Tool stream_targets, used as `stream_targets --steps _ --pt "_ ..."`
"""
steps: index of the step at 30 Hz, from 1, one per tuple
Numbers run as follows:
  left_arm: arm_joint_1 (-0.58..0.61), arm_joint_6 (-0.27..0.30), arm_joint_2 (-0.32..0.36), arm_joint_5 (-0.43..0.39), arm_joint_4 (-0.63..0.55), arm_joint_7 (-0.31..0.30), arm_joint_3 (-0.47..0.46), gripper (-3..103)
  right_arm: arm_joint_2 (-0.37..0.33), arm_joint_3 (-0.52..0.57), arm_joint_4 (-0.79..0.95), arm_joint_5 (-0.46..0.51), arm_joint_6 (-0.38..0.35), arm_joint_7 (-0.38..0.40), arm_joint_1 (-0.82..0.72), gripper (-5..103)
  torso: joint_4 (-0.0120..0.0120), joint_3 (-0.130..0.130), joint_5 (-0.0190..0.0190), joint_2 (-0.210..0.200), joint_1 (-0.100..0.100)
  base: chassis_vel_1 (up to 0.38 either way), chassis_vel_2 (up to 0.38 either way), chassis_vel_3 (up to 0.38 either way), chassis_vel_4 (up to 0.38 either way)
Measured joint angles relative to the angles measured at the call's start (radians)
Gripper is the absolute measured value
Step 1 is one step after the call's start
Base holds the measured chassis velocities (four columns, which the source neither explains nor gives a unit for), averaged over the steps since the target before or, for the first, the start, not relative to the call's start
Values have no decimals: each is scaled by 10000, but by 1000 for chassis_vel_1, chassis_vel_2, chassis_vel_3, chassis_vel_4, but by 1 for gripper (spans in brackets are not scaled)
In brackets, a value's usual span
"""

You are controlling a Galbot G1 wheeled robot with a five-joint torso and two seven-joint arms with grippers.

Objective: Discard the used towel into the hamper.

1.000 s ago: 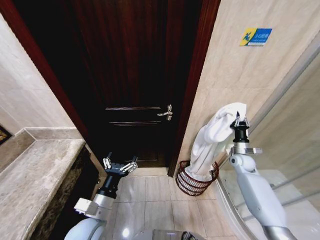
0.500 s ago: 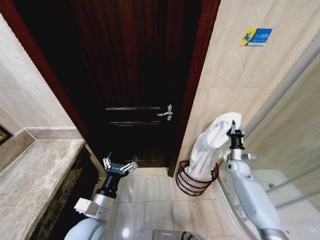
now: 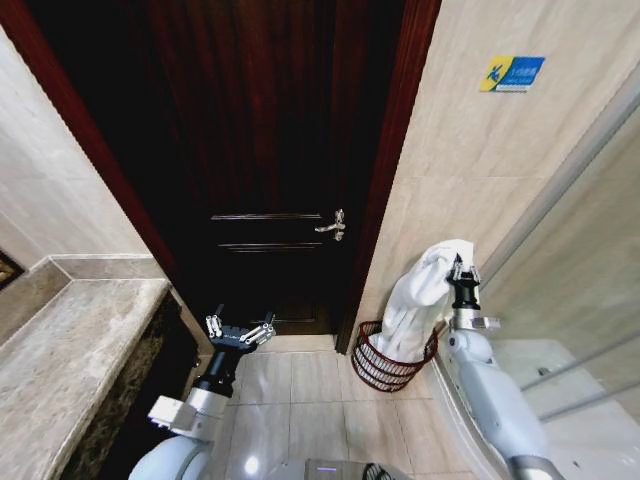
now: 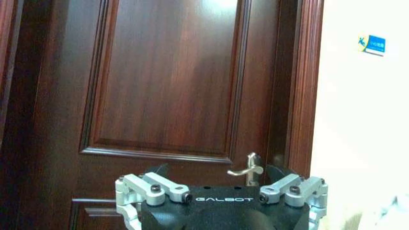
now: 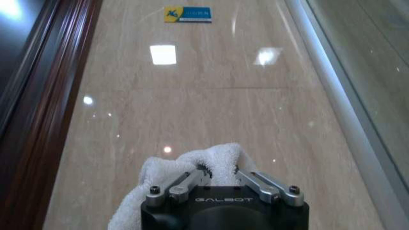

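Lowered since the earlier frames, the right end effector [image 3: 461, 268] now sits closer to the hamper [image 3: 392, 362], and the white towel [image 3: 420, 300] has sunk further with it. Its fingers [image 5: 191, 179] are clenched on the upper fold of the towel, pointing upward beside the beige tiled wall [image 3: 470, 150]. From that grip the towel drapes over and hangs down to the side away from the glass shower panel [image 3: 580, 270]. The lower end of the towel is inside the hamper, below and slightly to the robot's left of the right end effector. The hamper stands on the tiled floor [image 3: 300, 400] in the corner next to the door frame [image 3: 385, 200]; apart from the towel end, no contents can be made out in it.

The left end effector [image 3: 240, 331] is unchanged: released, fingers spread and holding nothing, facing the dark wooden door [image 3: 270, 130] below its lever handle [image 3: 332, 226].
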Motion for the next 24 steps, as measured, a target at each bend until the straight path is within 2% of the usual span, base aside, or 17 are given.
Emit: stream_targets --steps 14,24 --pt "0 0 0 0 0 0 0 100 195 28 151 -97 -108 -83 -397 10 -1 -2 -2 1 -3 -4 5 4 -2" --pt "0 0 0 0 0 0 0 100 360 78 157 -21 83 -91 -759 10 0 0 0 0 3 -126 139 143 -149"
